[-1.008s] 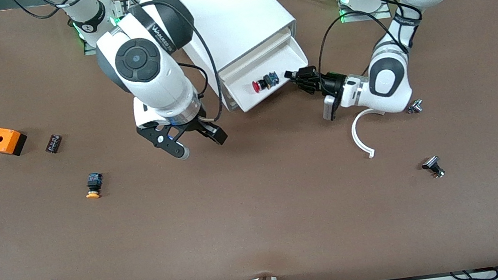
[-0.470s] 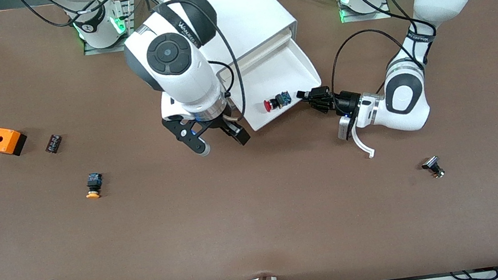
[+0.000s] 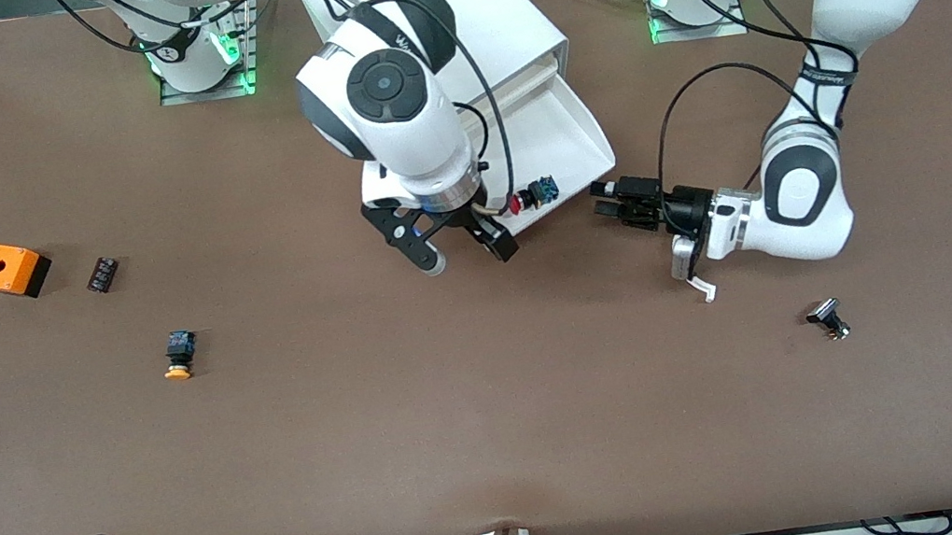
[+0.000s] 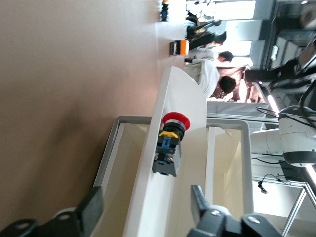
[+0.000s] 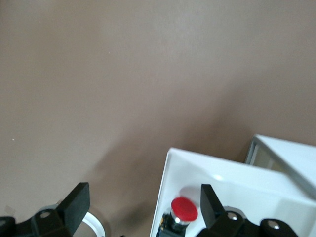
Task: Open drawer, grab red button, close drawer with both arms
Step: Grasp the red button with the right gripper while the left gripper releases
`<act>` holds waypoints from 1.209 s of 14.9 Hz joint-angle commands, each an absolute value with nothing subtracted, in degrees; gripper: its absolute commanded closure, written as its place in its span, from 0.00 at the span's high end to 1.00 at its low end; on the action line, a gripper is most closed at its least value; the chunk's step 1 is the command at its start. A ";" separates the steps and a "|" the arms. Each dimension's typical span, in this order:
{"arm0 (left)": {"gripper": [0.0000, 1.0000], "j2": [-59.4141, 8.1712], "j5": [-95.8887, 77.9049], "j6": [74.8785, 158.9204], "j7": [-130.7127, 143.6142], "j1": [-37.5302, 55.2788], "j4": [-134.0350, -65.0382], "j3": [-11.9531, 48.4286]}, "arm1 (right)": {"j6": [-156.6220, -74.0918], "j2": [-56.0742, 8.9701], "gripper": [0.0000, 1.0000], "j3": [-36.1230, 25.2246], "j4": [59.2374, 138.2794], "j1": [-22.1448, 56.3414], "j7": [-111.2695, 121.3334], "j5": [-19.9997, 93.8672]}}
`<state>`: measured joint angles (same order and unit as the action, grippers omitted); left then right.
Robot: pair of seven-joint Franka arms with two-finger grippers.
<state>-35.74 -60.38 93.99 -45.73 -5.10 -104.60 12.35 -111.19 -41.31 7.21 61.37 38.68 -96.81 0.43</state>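
Now the drawer (image 3: 556,142) stands pulled out, the button (image 3: 533,195) lying inside near its front edge. Right gripper (image 3: 459,251) hovers over that edge, jaws wide; left gripper (image 3: 612,202) sits at the drawer's four o'clock corner, jaws parted, empty.

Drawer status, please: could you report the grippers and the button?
Left gripper open, beside the drawer, clear of it. Right gripper open over the drawer's front edge. Drawer pulled out, button inside, untouched. Nothing in the way.

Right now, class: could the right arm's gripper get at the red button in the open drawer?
Probably yes. The right gripper hangs open beside the red button, which lies uncovered in the pulled-out drawer; the left gripper stands clear.
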 commanded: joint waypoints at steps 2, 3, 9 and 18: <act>1.00 -34.19 -47.15 91.15 -30.36 -5.97 -96.00 12.48 | -114.07 -45.17 0.99 6.68 58.89 42.09 -102.91 0.97; 1.00 -34.19 -43.80 90.88 -27.45 -5.98 -94.41 12.48 | -114.87 -45.61 0.99 6.68 58.89 42.80 -103.62 0.97; 1.00 -33.93 -24.73 83.78 -13.02 -5.80 -83.87 12.65 | -117.24 -48.51 0.99 6.59 58.89 45.35 -108.36 0.97; 1.00 -30.59 -3.11 74.44 -7.74 -4.31 -78.22 13.45 | -118.65 -50.45 0.83 6.85 58.97 46.93 -110.57 1.23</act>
